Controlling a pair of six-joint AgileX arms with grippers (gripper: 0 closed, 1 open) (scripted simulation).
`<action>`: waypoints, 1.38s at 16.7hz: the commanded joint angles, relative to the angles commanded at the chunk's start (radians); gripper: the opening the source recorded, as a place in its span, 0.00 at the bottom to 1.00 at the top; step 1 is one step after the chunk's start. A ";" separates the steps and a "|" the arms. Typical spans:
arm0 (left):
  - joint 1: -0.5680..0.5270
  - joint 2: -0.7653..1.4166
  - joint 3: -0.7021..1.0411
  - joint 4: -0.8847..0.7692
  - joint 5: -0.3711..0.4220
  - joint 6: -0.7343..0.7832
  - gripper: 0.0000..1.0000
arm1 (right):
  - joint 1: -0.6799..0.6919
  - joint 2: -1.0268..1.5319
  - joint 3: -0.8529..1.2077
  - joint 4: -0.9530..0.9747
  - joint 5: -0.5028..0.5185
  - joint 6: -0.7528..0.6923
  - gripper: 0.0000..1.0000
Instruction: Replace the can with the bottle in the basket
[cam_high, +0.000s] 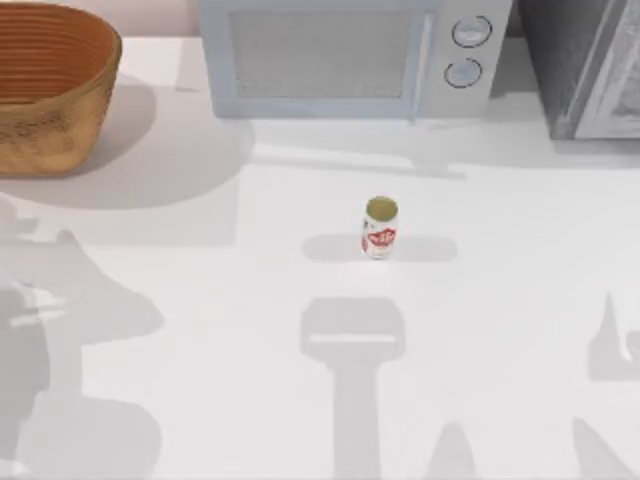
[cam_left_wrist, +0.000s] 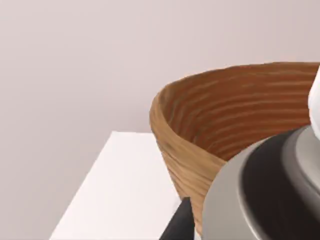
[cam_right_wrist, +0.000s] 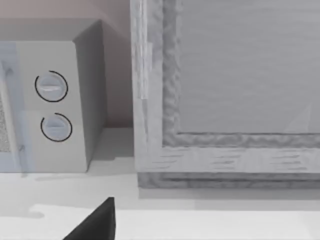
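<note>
The can (cam_high: 380, 228), small and white with red markings and a dull gold top, stands upright on the white table near the middle, well apart from the basket. The basket (cam_high: 55, 95), large, woven and orange-brown, sits at the table's far left corner. The left wrist view looks at the basket's rim (cam_left_wrist: 200, 100) from close by and into its ribbed inside. A dark part of my left gripper (cam_left_wrist: 181, 224) shows there beside a big grey rounded thing (cam_left_wrist: 250, 200). I cannot tell whether that thing is the bottle. A dark tip of my right gripper (cam_right_wrist: 97, 222) shows low in the right wrist view.
A pale grey microwave (cam_high: 350, 55) with two round dials (cam_high: 470, 32) stands at the back middle. A grey framed cabinet (cam_high: 590, 65) stands at the back right, close in front of the right wrist camera. Arm shadows fall across the near table.
</note>
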 joint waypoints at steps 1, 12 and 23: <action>0.013 -0.030 0.053 -0.070 -0.014 0.000 0.00 | 0.000 0.000 0.000 0.000 0.000 0.000 1.00; -0.138 -0.135 0.673 -0.912 -0.072 0.001 0.00 | 0.000 0.000 0.000 0.000 0.000 0.000 1.00; -0.229 -0.128 0.812 -1.075 -0.057 -0.010 0.00 | 0.000 0.000 0.000 0.000 0.000 0.000 1.00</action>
